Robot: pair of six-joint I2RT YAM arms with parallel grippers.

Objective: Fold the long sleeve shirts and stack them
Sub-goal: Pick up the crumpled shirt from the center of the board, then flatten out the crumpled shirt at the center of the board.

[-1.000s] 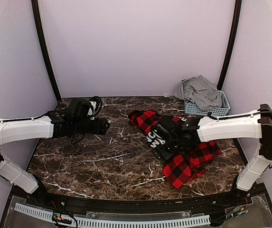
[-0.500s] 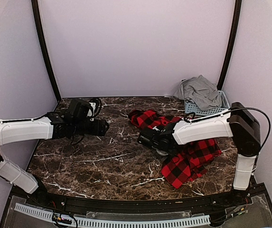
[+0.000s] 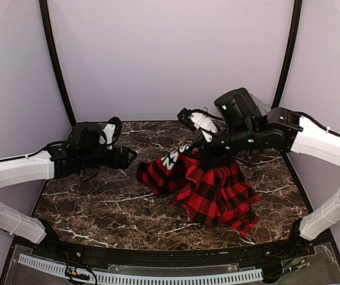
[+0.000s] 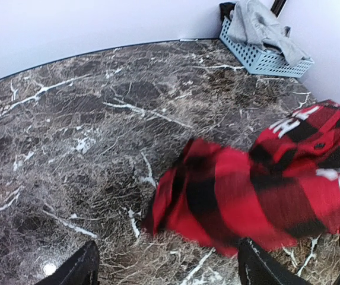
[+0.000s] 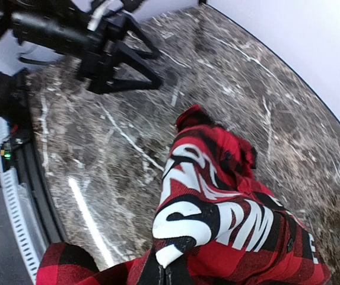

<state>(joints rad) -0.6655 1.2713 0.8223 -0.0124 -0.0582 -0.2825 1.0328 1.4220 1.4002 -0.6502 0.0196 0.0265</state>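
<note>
Right arm raised; checked shirt (image 3: 211, 190) is pinched by right gripper (image 5: 165, 271), fingertips cropped. Left gripper (image 3: 129, 158) is held low, fingers spread.

The lettered shirt (image 3: 208, 190) is hanging from the right claw (image 3: 200, 149), which is pinching its upper edge above the middle of the desk (image 3: 98, 202). The shirt's lower folds are lying on the desk, spreading toward the near right. The left claw (image 3: 131, 157) is hovering just left of the shirt, jaws spread and pointing at it. At the far right corner the basket (image 4: 264, 59) is sitting on the desk, and the other shirt (image 4: 259, 24) is lying in it, spilling over the rim.
</note>
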